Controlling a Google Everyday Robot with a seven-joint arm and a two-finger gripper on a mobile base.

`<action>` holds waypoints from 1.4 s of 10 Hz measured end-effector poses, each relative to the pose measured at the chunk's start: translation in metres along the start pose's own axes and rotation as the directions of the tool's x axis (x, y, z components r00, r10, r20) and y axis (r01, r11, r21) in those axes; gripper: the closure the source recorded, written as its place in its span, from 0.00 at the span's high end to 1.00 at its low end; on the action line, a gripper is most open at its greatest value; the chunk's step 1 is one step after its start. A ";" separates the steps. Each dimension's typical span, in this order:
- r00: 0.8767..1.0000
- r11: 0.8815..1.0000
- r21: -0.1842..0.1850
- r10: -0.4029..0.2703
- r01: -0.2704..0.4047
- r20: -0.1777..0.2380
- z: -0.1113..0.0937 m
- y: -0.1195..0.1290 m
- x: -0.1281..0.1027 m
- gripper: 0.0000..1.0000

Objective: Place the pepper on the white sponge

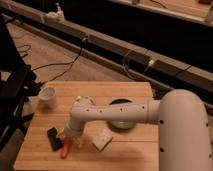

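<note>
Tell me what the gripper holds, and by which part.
Cannot tell. The gripper sits at the upper end of the pepper, left of the sponge.

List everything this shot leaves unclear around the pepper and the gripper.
- Camera view: the gripper, low at the table's front left over the pepper, is covered by the arm's wrist, so whether it holds the pepper cannot be judged.
- The pepper's upper end is hidden beneath it.
- The green bowl is crossed by the arm, which hides what is inside it.
</note>
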 end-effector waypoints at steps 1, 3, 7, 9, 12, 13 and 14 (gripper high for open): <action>1.000 1.000 -0.001 0.002 -0.002 0.011 0.003 -0.001 0.001 0.51; 1.000 1.000 -0.006 -0.006 0.006 0.025 0.009 -0.006 0.005 0.28; 1.000 1.000 -0.002 -0.013 0.013 -0.007 0.003 -0.005 0.015 0.00; 0.999 1.000 0.017 -0.010 0.011 -0.044 -0.013 -0.004 0.017 0.00; 0.994 0.998 0.058 -0.017 0.023 -0.108 -0.044 -0.004 0.012 0.00; 0.991 0.998 0.067 -0.012 0.021 -0.135 -0.058 0.002 0.011 0.00; 0.988 0.997 0.074 -0.001 0.012 -0.154 -0.069 0.010 0.012 0.00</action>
